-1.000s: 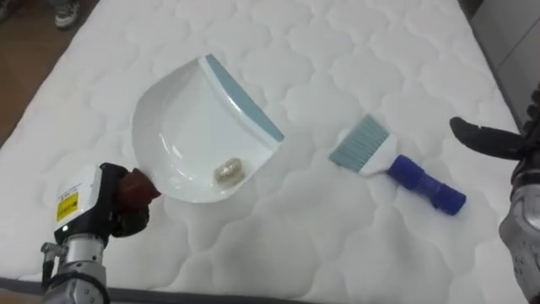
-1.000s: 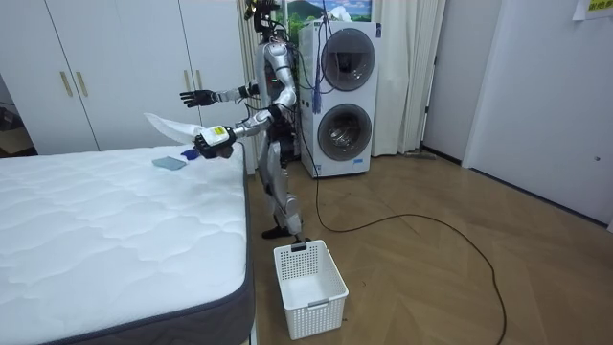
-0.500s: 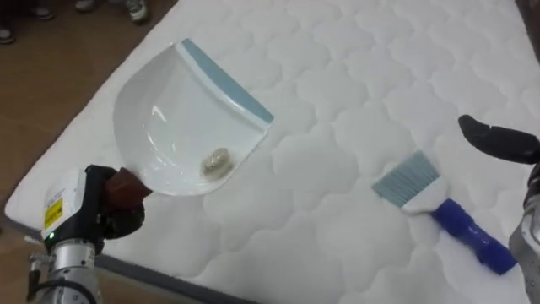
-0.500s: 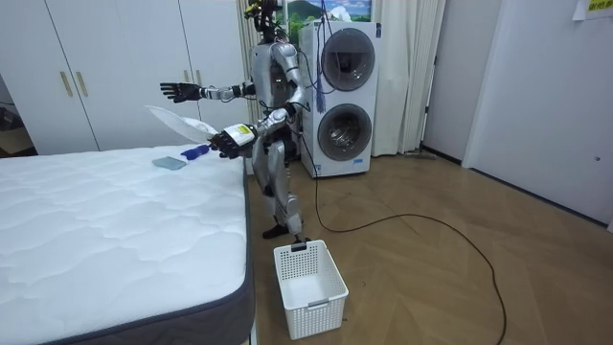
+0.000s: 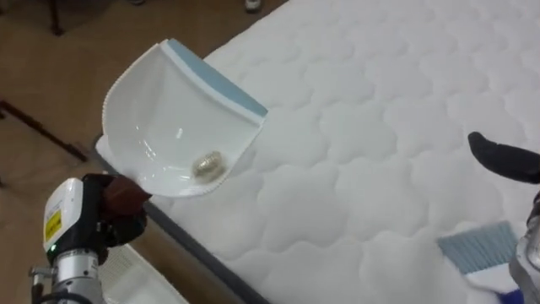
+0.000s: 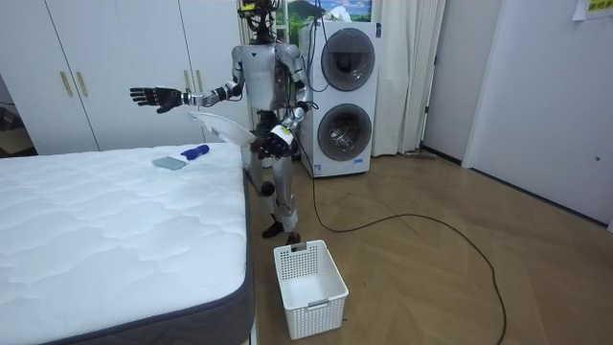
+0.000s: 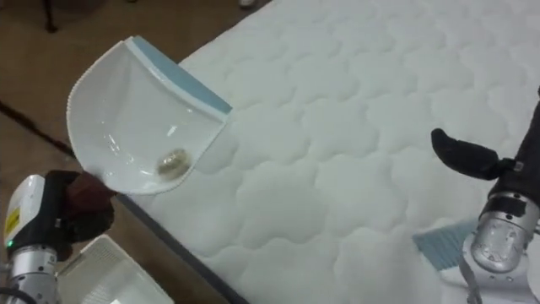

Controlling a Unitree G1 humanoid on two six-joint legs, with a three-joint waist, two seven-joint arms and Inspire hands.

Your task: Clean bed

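My left hand [image 5: 110,215] is shut on the handle of a white dustpan [image 5: 169,110] with a blue lip. I hold it tilted up over the mattress's [image 5: 380,110] edge. A small beige scrap [image 5: 207,165] lies in its bowl. In the room view the dustpan [image 6: 218,125] is at my waist, beside the bed's corner. My right hand [image 5: 506,157] is open and stretched out above the mattress; in the room view the right hand [image 6: 153,97] has its fingers spread. The blue-handled brush [image 6: 184,158] lies on the mattress near the corner, with its bristles [image 5: 477,249] below my right hand.
A white basket [image 6: 309,276] stands on the wooden floor by the bed's side; its rim [image 7: 105,274] is under my left hand. Two stacked washing machines [image 6: 345,96] stand behind me, and white wardrobes [image 6: 96,67] line the wall.
I have turned to my left, away from the bed. The dustpan swung from over the mattress to its edge above the floor. My right arm stays stretched out; the brush has not moved.
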